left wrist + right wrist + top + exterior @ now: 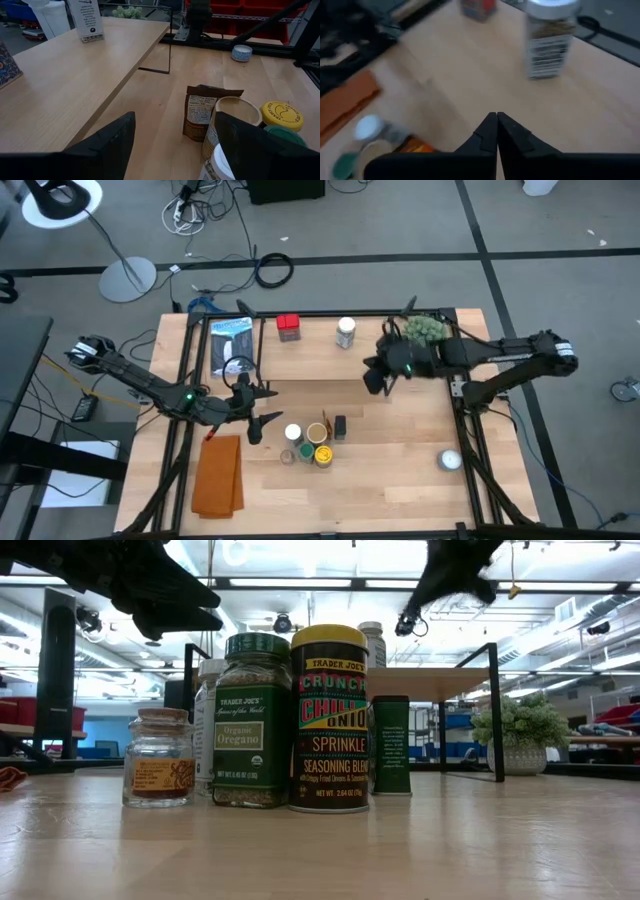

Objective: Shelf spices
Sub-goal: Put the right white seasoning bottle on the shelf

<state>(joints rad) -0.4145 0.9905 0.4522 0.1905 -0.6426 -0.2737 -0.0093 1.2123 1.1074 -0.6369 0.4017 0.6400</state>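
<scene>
Wooden table (400, 470) carrying shelf (320, 360) at rear. Already shelved: red tin (289, 327) and white-lidded jar (346, 332), upright. Remaining spices (312, 442) clustering upright near front, axes vertical, labels facing the low camera. Left pincer (262, 406) hovering beside cluster, fingers apart, presumably lining up. Right pincer (378, 377) hanging empty at the shelf's front edge, fingers together.

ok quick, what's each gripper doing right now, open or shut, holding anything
Left gripper: open, holding nothing, beside the spice jars.
Right gripper: shut, empty, above the shelf.
</scene>
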